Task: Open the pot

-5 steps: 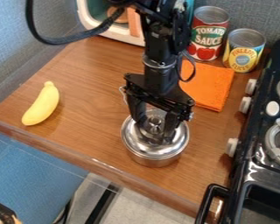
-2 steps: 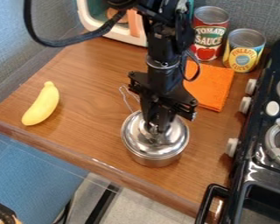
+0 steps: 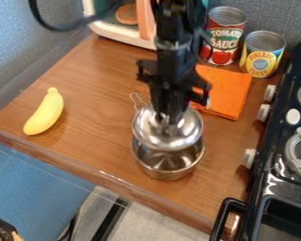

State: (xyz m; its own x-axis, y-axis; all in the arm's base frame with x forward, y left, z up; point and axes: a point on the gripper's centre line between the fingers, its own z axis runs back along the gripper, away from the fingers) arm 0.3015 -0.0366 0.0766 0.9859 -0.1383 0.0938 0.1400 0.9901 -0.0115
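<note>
Just above the pot, my gripper is shut on the knob of the shiny metal lid. The lid hangs apart from the pot's front rim and is set a little toward the back, so the front of the pot's inside shows. The silver pot stands on the wooden counter near its front edge. A wire handle shows behind the lid, to the left of the gripper. The lid and gripper hide the back part of the pot.
A yellow banana lies at left. Behind the gripper are an orange cloth, a tomato sauce can, a pineapple can and a white toy appliance. A black stove borders the counter at right.
The gripper first closed on the knob, then rose with the lid, which has come up off the pot and slightly back. The pot has stayed in place.
</note>
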